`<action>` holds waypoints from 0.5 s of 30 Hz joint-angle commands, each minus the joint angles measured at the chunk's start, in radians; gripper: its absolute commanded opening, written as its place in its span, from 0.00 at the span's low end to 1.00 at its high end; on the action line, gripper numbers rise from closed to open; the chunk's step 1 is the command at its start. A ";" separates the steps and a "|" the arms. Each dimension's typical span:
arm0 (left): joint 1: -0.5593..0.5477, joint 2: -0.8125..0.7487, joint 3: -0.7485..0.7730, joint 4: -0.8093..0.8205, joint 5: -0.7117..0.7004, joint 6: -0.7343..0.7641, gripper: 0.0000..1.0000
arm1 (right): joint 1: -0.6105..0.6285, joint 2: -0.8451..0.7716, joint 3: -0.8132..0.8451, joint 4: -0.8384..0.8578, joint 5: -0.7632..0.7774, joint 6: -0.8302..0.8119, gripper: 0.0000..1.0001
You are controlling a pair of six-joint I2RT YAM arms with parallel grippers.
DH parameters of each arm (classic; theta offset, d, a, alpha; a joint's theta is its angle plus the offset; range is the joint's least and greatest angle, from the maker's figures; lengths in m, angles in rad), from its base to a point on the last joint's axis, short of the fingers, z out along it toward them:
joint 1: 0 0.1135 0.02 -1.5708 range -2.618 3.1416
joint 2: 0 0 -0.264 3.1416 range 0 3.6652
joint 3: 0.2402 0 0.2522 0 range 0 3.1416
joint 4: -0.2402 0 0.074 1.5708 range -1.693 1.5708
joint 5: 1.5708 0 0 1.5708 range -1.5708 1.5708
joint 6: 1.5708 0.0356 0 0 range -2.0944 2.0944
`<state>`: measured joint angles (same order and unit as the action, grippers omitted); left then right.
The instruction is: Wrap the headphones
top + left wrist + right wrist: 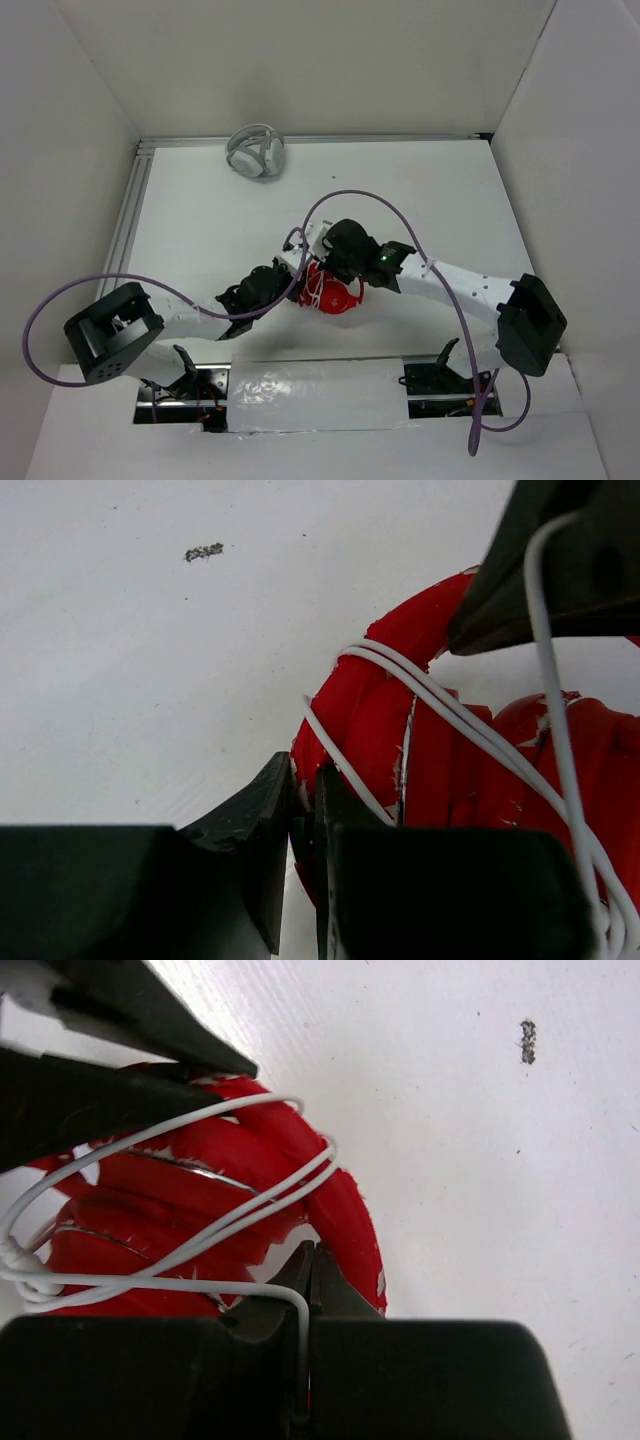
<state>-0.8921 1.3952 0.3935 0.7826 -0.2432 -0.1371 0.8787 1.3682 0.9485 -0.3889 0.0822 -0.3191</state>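
The red headphones (335, 292) lie in the middle of the table with the white cable (440, 705) looped across the headband and ear cups. My left gripper (296, 286) is at their left side; in the left wrist view (305, 785) its jaws stand nearly closed on the edge of the red headband (370, 715). My right gripper (336, 264) hangs over the headphones' far side; in the right wrist view (313, 1260) it is shut on the white cable (200, 1285), which bends down between its fingers beside the red headband (350, 1230).
White-grey headphones (257, 152) lie at the table's far edge. A metal rail (130, 220) runs along the left side, and white walls enclose the table. A white-wrapped block (315, 395) sits between the arm bases. Purple hoses loop over both arms.
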 commanded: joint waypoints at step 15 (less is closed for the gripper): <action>-0.099 0.117 0.048 0.061 0.019 0.117 0.00 | -0.069 -0.080 0.096 0.044 -0.056 -0.113 0.09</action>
<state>-0.9596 1.4910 0.4393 0.8742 -0.3119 -0.0788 0.8368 1.3624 0.9913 -0.4755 0.0685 -0.3931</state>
